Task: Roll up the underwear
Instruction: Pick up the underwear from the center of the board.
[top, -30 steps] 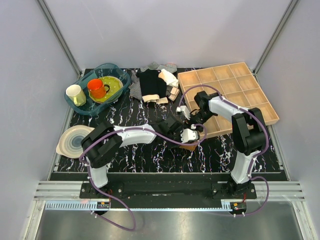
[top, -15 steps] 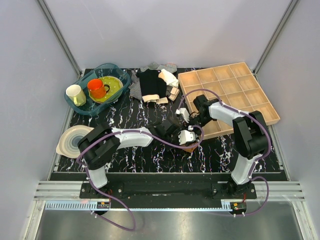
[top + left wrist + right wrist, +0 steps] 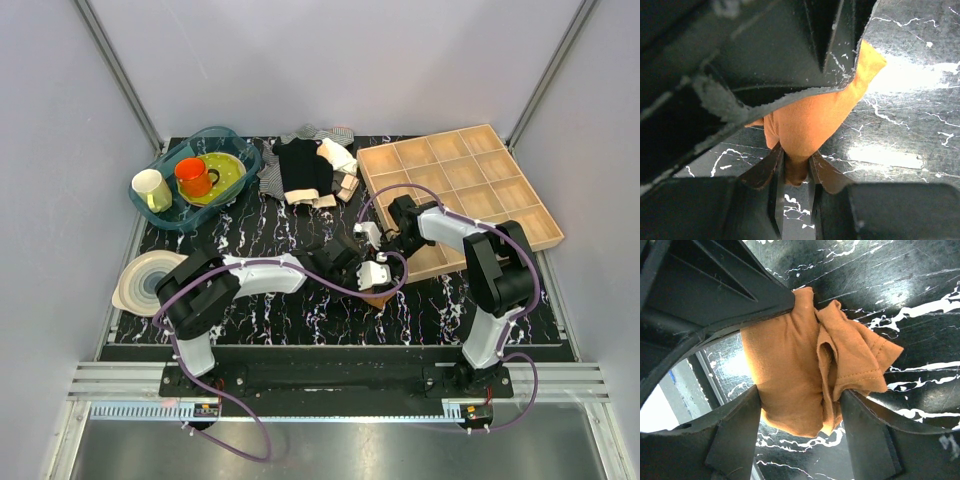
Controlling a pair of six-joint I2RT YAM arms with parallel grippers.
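Note:
The underwear (image 3: 379, 296) is a bunched rust-brown bundle on the black marble table, mostly hidden under both grippers in the top view. My left gripper (image 3: 376, 283) is shut on a fold of the underwear (image 3: 810, 120); in the left wrist view the left gripper (image 3: 795, 162) pinches the cloth tight. My right gripper (image 3: 373, 250) comes in from the tray side. In the right wrist view the right gripper (image 3: 799, 397) has its jaws pressed against both sides of the thick bundle (image 3: 790, 370). The pale waistband is hidden.
A wooden compartment tray (image 3: 470, 190) lies at the right, next to the right arm. A black garment with a beige band (image 3: 300, 168) and a striped cloth (image 3: 270, 178) lie at the back. A blue basin (image 3: 195, 175) with cups and stacked plates (image 3: 145, 280) are at the left.
The right gripper has moved slightly nearer, closing in on the left gripper and the bundle. The left gripper has stayed almost still with the cloth.

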